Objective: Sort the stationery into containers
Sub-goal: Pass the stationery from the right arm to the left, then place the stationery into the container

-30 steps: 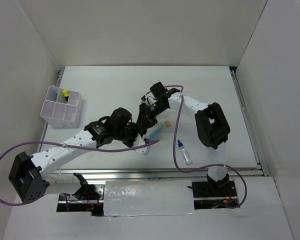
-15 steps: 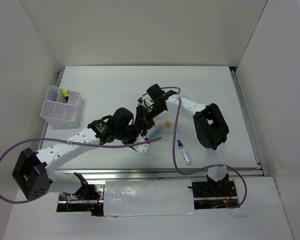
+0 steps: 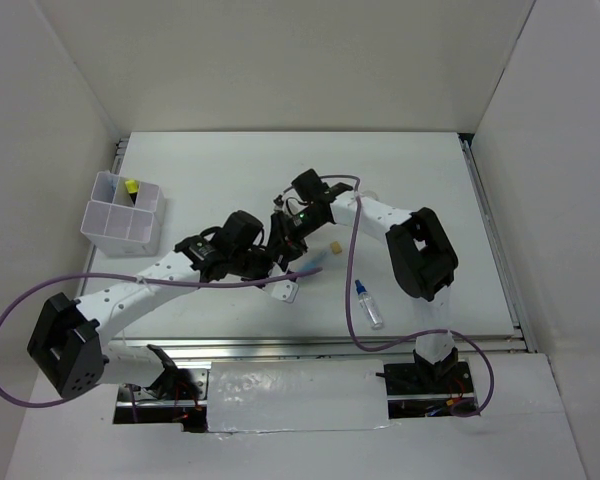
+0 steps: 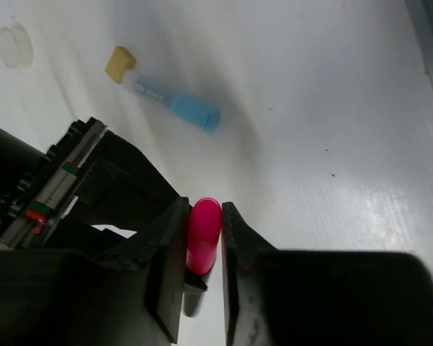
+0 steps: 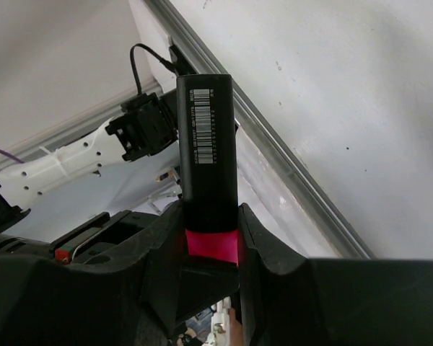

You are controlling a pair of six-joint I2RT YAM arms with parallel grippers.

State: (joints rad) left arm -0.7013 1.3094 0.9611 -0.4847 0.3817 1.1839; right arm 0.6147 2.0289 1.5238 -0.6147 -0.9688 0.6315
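A black highlighter with a pink cap is held between both grippers above the table's middle. My right gripper is shut on it where the cap meets the black body. My left gripper is shut on the pink cap. In the top view the two grippers meet. The translucent white organizer box stands at the far left with a yellow-capped highlighter in a back compartment. A light-blue marker with a tan end lies on the table just right of the grippers.
A blue-capped bottle lies on the table near the front, right of centre. A clear tape ring lies beyond the marker. The right arm's purple cable hangs over the table. White walls close in the left, back and right sides.
My left gripper has moved down and in to the right gripper and now sits on the highlighter's pink cap. The right gripper has shifted slightly left.
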